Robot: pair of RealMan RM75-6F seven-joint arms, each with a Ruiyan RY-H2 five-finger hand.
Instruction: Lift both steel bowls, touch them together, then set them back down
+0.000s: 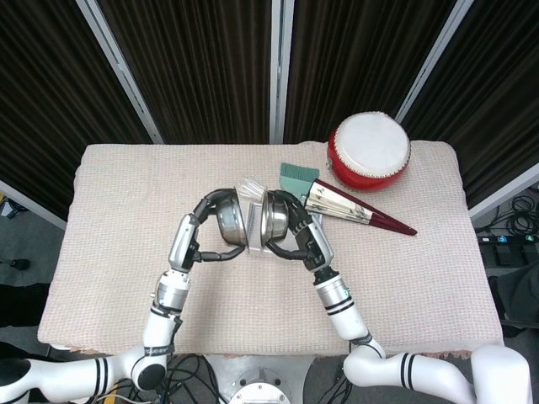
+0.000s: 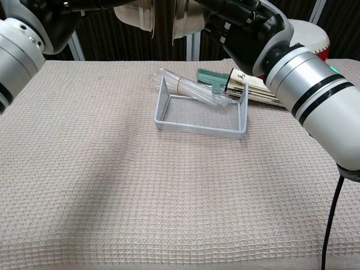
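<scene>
Bowls up, rims near, over the wire tray (image 2: 199, 126).
Left hand (image 1: 205, 220) grips left bowl (image 1: 231, 223), right hand (image 1: 296, 229) grips right bowl (image 1: 272, 220) (gap unclear); straws (image 2: 188, 88), brush (image 2: 209, 77), fan (image 1: 354, 209), drum (image 1: 370, 151) behind.

Both arms reach in from the near edge and bend toward each other over the middle of the table, forearms rising and slanting inward. The left hand (image 1: 210, 227) grips the left steel bowl (image 1: 231, 225), fingers curled around its rim. The right hand (image 1: 296, 234) holds the right steel bowl (image 1: 273, 220) the same way. The hands face each other at matching height, with a narrow gap between them.
</scene>
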